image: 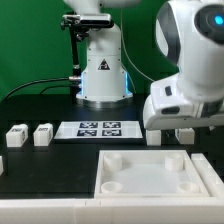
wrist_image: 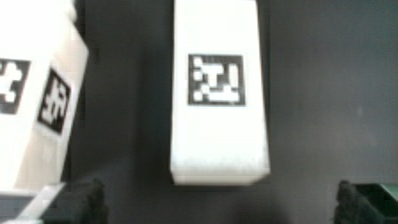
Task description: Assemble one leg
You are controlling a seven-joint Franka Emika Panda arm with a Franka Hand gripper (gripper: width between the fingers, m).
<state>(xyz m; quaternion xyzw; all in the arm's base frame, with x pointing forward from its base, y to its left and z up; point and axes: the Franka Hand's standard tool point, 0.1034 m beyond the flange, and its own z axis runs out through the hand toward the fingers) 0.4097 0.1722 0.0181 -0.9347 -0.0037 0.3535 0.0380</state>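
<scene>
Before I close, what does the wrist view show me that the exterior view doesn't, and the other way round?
Wrist view only: the leg close up, tag facing the camera, centred before the open end effector, fingertips clear of it. Exterior view only: two other legs on that view's left, the marker board, the large square piece with corner sockets, the arm's base. Both: the black table. Whether the exterior view catches the same leg under the arm, I cannot tell.
</scene>
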